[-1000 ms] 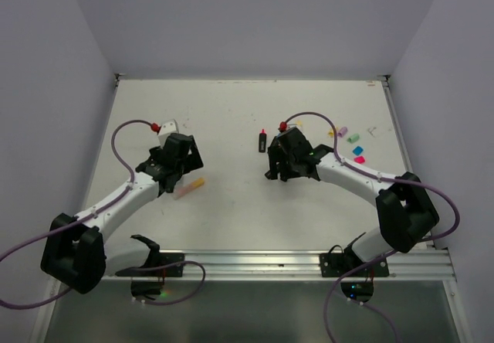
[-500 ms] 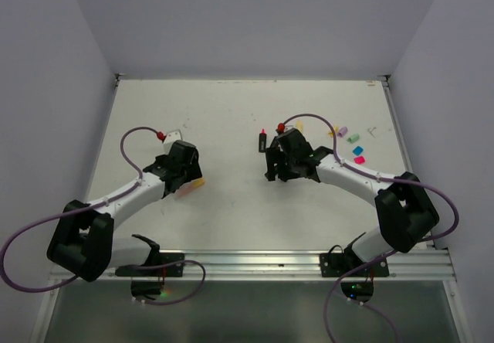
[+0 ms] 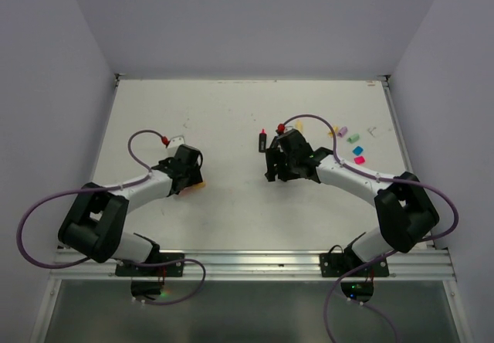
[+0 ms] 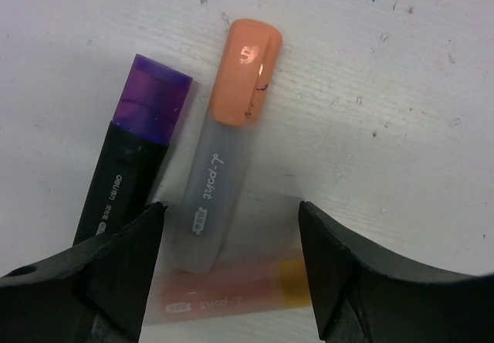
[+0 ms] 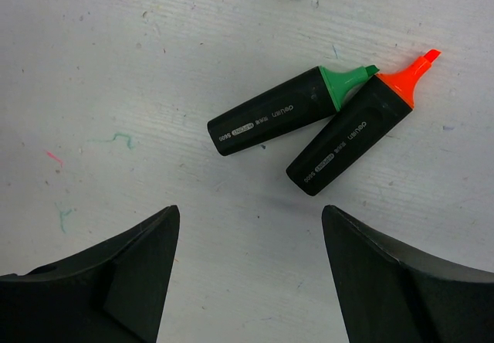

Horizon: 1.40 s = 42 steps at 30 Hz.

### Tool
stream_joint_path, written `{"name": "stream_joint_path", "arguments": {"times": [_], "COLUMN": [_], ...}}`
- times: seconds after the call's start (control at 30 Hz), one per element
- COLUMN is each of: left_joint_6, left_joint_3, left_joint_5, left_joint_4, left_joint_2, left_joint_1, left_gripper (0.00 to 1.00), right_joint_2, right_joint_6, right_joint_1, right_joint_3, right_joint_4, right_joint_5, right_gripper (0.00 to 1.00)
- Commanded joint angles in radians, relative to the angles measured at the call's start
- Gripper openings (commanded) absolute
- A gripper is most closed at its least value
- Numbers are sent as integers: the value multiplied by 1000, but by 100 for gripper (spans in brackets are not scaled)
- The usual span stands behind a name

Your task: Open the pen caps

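Note:
In the left wrist view three capped pens lie on the table: a grey-barrelled pen [image 4: 214,204] with an orange cap [image 4: 245,73], a black pen [image 4: 116,192] with a purple cap [image 4: 153,98], and a pinkish pen [image 4: 224,300] with a yellow cap [image 4: 293,281]. My left gripper [image 4: 230,208] [image 3: 185,173] is open low over them, its fingers either side of the grey barrel's end and touching nothing. My right gripper [image 5: 250,208] [image 3: 282,161] is open over bare table. Beyond it lie two uncapped black pens, one green-tipped [image 5: 278,111], one orange-tipped [image 5: 351,134].
Loose caps lie at the right of the table: purple [image 3: 343,132], green [image 3: 353,137], cyan [image 3: 358,151] and pink [image 3: 359,160]. A black pen with a red tip [image 3: 262,138] lies just left of the right gripper. Walls enclose the table on three sides.
The left arm has folded back and its gripper has come down over the pens, with its jaws narrowed a little. The right gripper has barely moved.

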Motion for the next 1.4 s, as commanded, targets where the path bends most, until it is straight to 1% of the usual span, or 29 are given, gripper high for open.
{"name": "stream_joint_path", "arguments": {"times": [0.0, 0.13, 0.17, 0.2, 0.3, 0.37, 0.4, 0.47, 0.5, 0.57, 0.6, 0.67, 0.73, 0.87, 0.97, 1.03, 1.17, 1.23, 1.3, 1.37], "left_joint_6": [-30, -39, -45, -48, -85, -103, -106, -110, -108, -103, -97, -87, -47, 34, 88, 119, 154, 165, 182, 183], "left_joint_3": [9, 18, 18, 20, 26, 30, 27, 10, -2, -10, -5, -5, -10, -7, 15, 42, 62, 52, 24, 7], "left_joint_5": [-24, -20, -22, -24, -46, -57, -53, -42, -31, -19, -14, -7, 30, 81, 120, 173, 271, 334, 384, 397], "left_joint_4": [47, 43, 38, 35, 1, -25, -26, -10, 7, 23, 23, 33, 70, 121, 144, 150, 178, 211, 279, 297], "left_joint_2": [34, 68, 74, 83, 102, 108, 105, 89, 82, 69, 65, 47, 19, -104, -174, -197, -250, -263, -282, -290], "left_joint_1": [8, 8, 8, 8, 6, 6, 6, 6, 6, 6, 6, 6, 6, -6, -21, -35, -75, -104, -125, -162], "left_gripper": [73, 71, 68, 61, 57, 52, 43, 35, 24, 11, 0, 0, 0, 0, 0, 0, 0, 0, 0, 0], "right_joint_2": [-21, -18, -20, -23, -30, -32, -34, -38, -40, -40, -41, -41, -41, -38, -38, -37, -27, -43, -50, -64], "right_joint_6": [-10, -10, -12, -13, -15, -16, -16, -18, -18, -18, -18, -18, -19, -18, -7, -4, 2, 8, 30, 62], "right_joint_1": [3, 3, 3, 3, 3, 3, 3, 3, 3, 3, 3, 3, 3, 3, 3, 3, 3, 3, 3, 3], "right_joint_3": [-10, -10, -10, -10, -10, -8, -8, -8, -8, -7, -5, -2, 8, 36, 58, 67, 87, 88, 93, 93], "right_joint_4": [30, 30, 30, 29, 26, 24, 22, 24, 24, 24, 22, 16, 12, -1, -10, -2, 13, 45, 87, 136], "right_joint_5": [-14, -17, -15, -14, -6, -6, -6, -3, -1, -3, -3, -3, -7, -18, -44, -72, -180, -225, -302, -357], "right_gripper": [78, 78, 78, 78, 78, 78, 78, 78, 78, 78, 78, 78, 78, 78, 78, 78, 78, 78, 77, 77]}}
